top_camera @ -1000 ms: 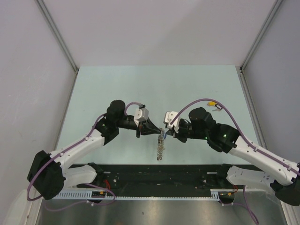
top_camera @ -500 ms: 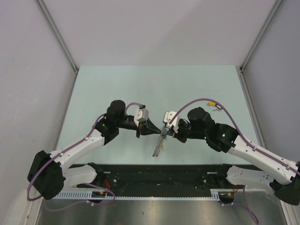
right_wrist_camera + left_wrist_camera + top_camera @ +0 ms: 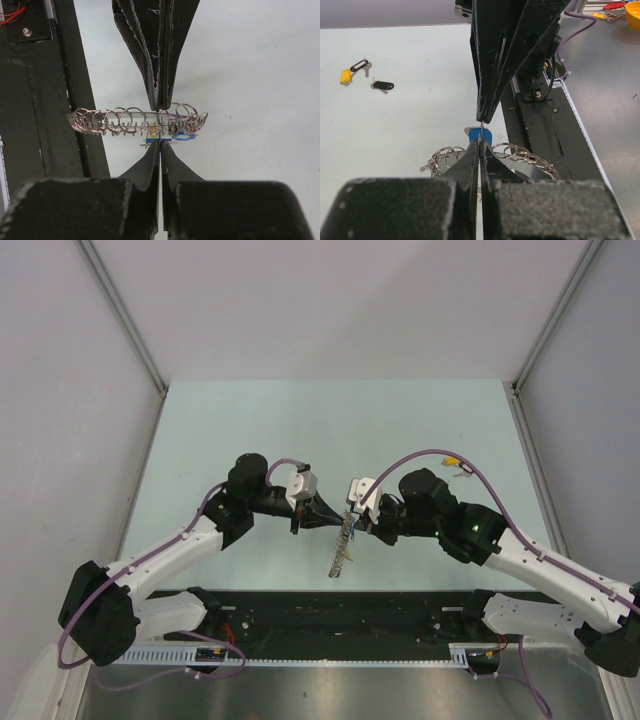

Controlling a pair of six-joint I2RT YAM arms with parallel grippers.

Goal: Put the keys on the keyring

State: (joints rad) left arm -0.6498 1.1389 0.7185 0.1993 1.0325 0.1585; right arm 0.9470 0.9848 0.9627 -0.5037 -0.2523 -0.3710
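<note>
The keyring (image 3: 342, 548) hangs on edge between my two grippers over the table's near middle. It is a silver band edged with small wire loops (image 3: 125, 120). My left gripper (image 3: 340, 522) is shut on its upper edge; its tips show in the left wrist view (image 3: 480, 142). My right gripper (image 3: 353, 526) meets it tip to tip and is shut on a blue-tagged key (image 3: 156, 142) pressed against the band. The blue tag also shows in the left wrist view (image 3: 480, 134). A yellow-tagged key (image 3: 345, 76) and a black-tagged key (image 3: 384, 85) lie loose on the table.
The loose keys lie at the table's far right (image 3: 464, 471), near the right arm's cable. A black rail (image 3: 340, 605) runs along the near edge under the hanging ring. Grey walls enclose the pale green table (image 3: 250, 420).
The hanging keyring has swung so its lower end sits slightly further left. The right gripper has barely moved. Both grippers stay shut.
</note>
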